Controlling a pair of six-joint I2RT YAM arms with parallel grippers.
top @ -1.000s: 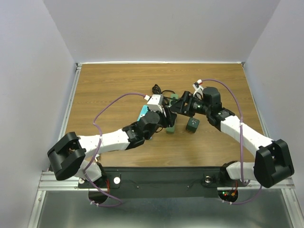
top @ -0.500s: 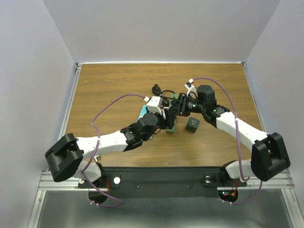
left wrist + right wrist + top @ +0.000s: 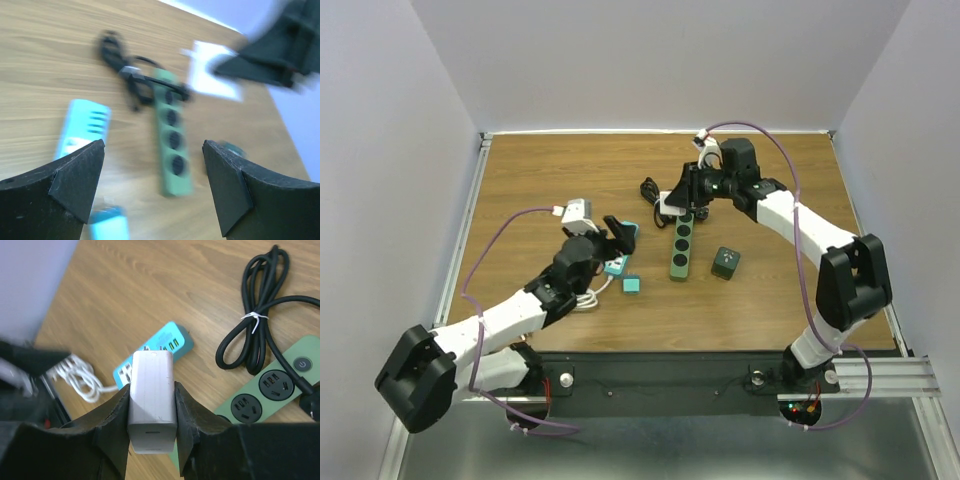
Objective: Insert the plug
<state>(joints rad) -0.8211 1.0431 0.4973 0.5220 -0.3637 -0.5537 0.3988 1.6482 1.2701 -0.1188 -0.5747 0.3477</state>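
The plug (image 3: pixel 151 400) is a white charger block, prongs pointing away from the camera, and my right gripper (image 3: pixel 151 405) is shut on its sides. From above, the right gripper (image 3: pixel 677 200) holds the plug (image 3: pixel 669 203) over the far end of the green power strip (image 3: pixel 680 245). A teal power strip (image 3: pixel 155 357) lies on the table beyond the plug's prongs. My left gripper (image 3: pixel 621 232) hangs open over the teal power strip (image 3: pixel 618 258) with nothing between its fingers. The blurred left wrist view shows the left gripper (image 3: pixel 152 185), the green power strip (image 3: pixel 172 135) and the plug (image 3: pixel 212 75).
A coiled black cord (image 3: pixel 650 188) runs from the green strip's far end. A teal cube (image 3: pixel 632 285) and a dark green cube (image 3: pixel 725 262) sit on either side of the strip's near end. A white cable (image 3: pixel 80 377) trails from the teal strip.
The left gripper opened, let go of the plug and drew back to the left. The right gripper shut on the plug and carried it toward the back of the table.
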